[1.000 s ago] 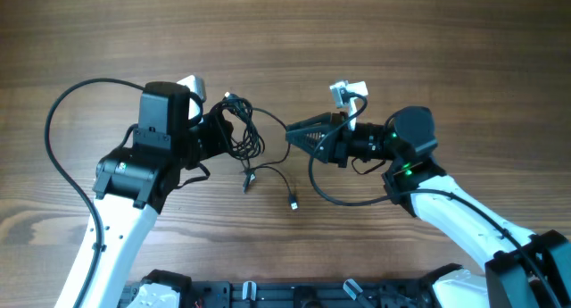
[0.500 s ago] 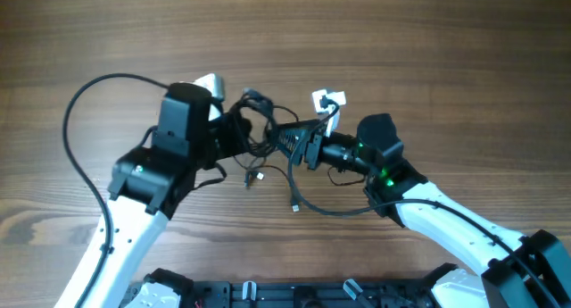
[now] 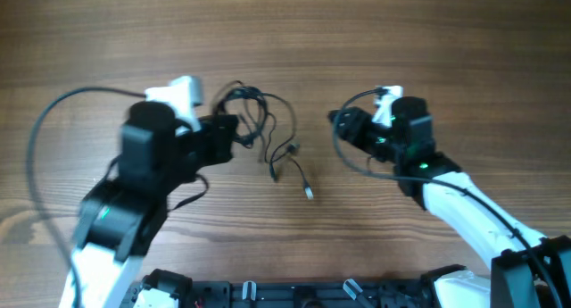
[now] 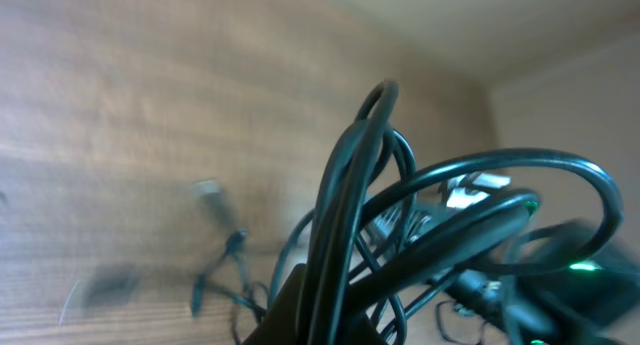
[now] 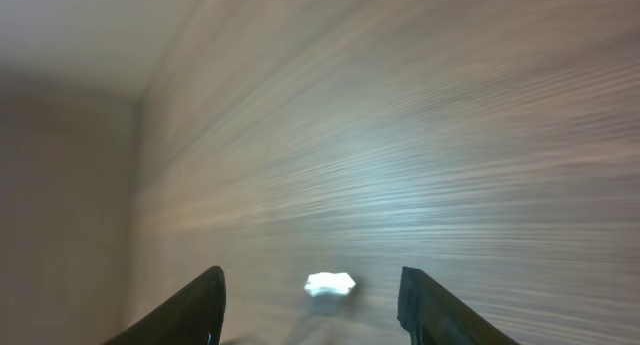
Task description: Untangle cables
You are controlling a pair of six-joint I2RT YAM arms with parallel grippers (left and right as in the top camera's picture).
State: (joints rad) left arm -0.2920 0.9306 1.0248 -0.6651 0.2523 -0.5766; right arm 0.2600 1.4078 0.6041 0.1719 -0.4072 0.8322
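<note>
A: Left gripper (image 3: 230, 131), state?
B: Closed tight on the cables (image 3: 254, 107); the bundle sits right at its tip, left of the table's middle; from the left wrist camera the black loops rise straight out of the grip and fill the view, fairly sharp against a blurred background.

A: Lie of the cables beyond the grip?
B: Several thin loops heaped together, overlapping, just beside that gripper; two loose ends trail off to the right and toward the near edge; the shorter ends in a small plug (image 3: 292, 148); the longer ends in a silver-tipped plug (image 3: 309, 193) hanging in the air; the loops hang lifted off the wood.

A: Right gripper (image 3: 341, 122)?
B: Off to the right of the bundle, well apart from it, pointed toward it; the wrist camera shows both fingers (image 5: 200, 310) standing apart with wood grain and the silver-tipped plug between them.

A: Picture quality?
B: Left arm smeared in the overhead view; both wrist views soft in the background.
</note>
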